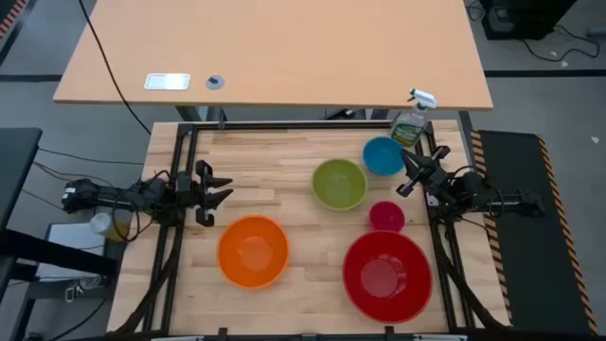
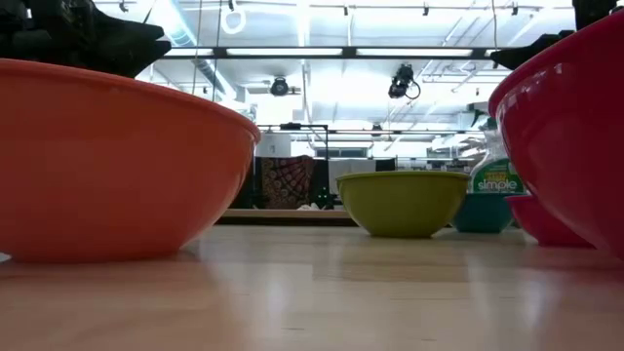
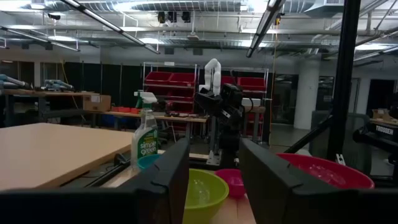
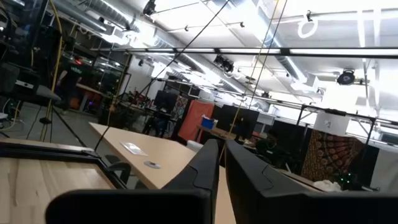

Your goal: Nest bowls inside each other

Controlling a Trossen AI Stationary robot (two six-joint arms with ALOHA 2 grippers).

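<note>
Five bowls stand apart on their bases on the wooden table. The orange bowl is near left and the large red bowl near right. The lime green bowl stands in the middle, the blue bowl at the far right, and the small magenta bowl between blue and red. My left gripper hovers open at the left edge, above the table, facing the bowls. My right gripper hovers shut at the right edge beside the blue bowl, tipped upward. Neither touches anything.
A green spray bottle stands at the table's far right corner, just behind the blue bowl. A second, lighter table lies beyond the far edge. Bare wood shows between the orange and green bowls and along the far left.
</note>
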